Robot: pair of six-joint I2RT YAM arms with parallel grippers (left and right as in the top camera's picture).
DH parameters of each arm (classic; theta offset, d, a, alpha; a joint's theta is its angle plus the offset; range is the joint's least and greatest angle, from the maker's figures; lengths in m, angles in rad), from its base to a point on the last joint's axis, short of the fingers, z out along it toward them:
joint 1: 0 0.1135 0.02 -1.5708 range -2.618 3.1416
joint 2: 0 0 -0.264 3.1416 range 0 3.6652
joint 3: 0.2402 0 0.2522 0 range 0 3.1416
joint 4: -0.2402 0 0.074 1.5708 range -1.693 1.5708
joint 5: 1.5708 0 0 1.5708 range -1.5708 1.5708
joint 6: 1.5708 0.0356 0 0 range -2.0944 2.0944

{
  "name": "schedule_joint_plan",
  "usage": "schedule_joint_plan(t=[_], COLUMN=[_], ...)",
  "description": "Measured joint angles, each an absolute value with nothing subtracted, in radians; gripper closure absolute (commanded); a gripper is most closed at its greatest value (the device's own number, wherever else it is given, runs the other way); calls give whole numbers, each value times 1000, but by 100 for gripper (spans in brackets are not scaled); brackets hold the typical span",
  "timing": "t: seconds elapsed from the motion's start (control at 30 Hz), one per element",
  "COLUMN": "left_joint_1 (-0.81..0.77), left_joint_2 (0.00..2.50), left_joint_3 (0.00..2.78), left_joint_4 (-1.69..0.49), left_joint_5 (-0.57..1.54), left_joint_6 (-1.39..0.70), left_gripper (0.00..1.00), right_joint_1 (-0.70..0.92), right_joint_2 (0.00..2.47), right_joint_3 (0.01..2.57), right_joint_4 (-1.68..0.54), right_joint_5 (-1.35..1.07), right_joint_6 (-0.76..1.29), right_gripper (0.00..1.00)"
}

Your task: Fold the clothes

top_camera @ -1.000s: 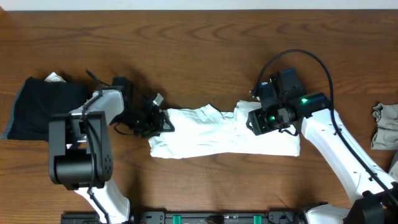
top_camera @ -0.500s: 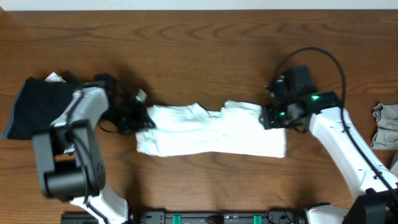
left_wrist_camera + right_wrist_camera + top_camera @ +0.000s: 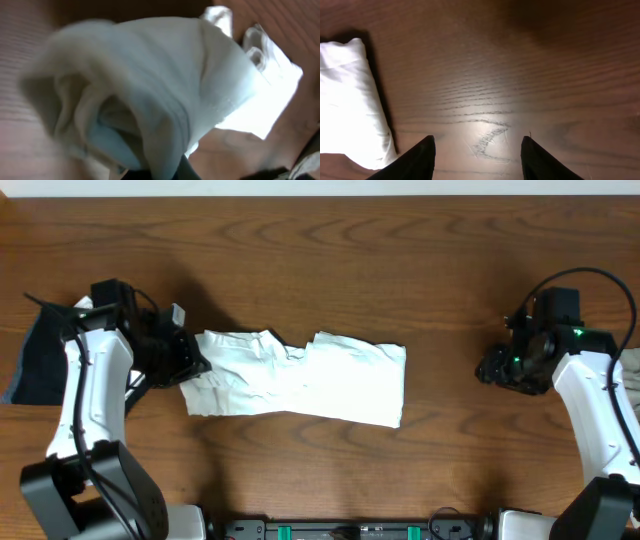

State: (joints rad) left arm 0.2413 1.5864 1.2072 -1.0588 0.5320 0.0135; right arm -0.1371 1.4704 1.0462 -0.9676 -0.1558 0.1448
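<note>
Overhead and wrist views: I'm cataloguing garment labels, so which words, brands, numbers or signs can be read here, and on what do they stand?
None: no word, label, brand, number or sign can be read in any view.
The folded white cloth T-shirt shows no print.
The dark cloth garment shows no legible marking.
The brown wooden table carries only grain and scratches.

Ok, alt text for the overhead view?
A folded white T-shirt lies as a long strip on the table, its left end pinched in the left claw. The right claw hangs open, clear of the cloth; a dark garment sits far left.
</note>
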Motion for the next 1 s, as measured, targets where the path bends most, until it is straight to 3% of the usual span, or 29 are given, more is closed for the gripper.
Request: schedule_joint_plan(t=[0.3,1.0], left_joint_1=[44,-411], left_joint_2=[1546,1550], left_joint_3=[1346,1372], left_joint_4=[-1129,-916], left_joint_5=[523,449], left_joint_6=[-54,-400], left_gripper=[95,94], right_joint_1=[-138,-138], right_joint_2=[1470,1470], right_joint_3=[1046,1046], right_joint_4=[-991,-1045], right_joint_5=[-157,-157], right_joint_6=[145,145], right_gripper=[47,47])
